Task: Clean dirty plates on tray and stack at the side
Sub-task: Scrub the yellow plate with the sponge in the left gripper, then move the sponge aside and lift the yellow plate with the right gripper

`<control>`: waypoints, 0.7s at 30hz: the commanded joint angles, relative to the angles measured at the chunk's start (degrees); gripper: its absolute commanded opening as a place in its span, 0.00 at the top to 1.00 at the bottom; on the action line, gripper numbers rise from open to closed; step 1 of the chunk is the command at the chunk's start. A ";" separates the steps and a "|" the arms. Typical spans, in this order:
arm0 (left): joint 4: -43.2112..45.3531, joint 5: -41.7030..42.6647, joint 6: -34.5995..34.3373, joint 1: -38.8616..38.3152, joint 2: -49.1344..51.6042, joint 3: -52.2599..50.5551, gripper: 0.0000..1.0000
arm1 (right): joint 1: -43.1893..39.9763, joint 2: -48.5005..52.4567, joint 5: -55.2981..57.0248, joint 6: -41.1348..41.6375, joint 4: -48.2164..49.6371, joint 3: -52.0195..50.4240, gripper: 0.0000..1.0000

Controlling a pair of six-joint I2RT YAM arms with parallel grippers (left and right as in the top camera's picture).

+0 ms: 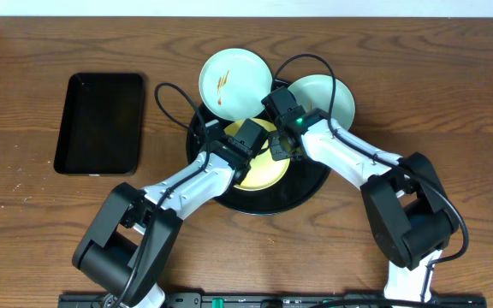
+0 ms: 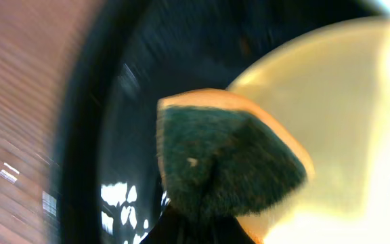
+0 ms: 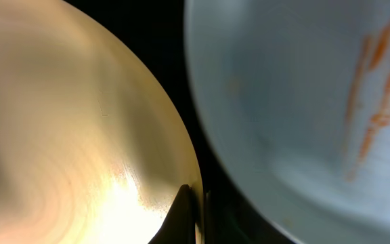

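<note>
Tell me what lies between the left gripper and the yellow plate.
A sponge, held by the left gripper, at the edge of the yellow plate; left wrist view.

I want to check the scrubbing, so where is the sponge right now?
In the left wrist view the sponge sits centre frame, gripped by the left hand, over the black tray at the yellow plate edge.

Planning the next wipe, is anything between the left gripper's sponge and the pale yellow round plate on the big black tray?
Nothing visible does. The orange-and-green sponge is right at the edge of the pale yellow round plate; the right gripper only pinches its rim.
</note>
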 commanded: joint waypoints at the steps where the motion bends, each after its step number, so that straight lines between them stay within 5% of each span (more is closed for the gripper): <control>1: -1.01 -20.87 2.95 1.01 1.09 -1.11 0.93 | -0.66 1.20 4.28 0.59 -0.87 -0.11 0.99; 6: 4.70 -30.91 3.21 0.98 1.09 -1.09 0.93 | -0.66 1.20 4.28 0.37 -0.87 -0.11 0.99; 13: 13.11 -31.01 15.78 0.98 -0.98 -0.33 0.92 | -0.66 1.18 4.28 0.37 -0.87 -0.11 0.99; 21: 10.88 -29.75 17.77 2.03 -15.43 -0.28 0.93 | -0.66 -3.43 4.31 -0.20 -0.68 1.09 0.99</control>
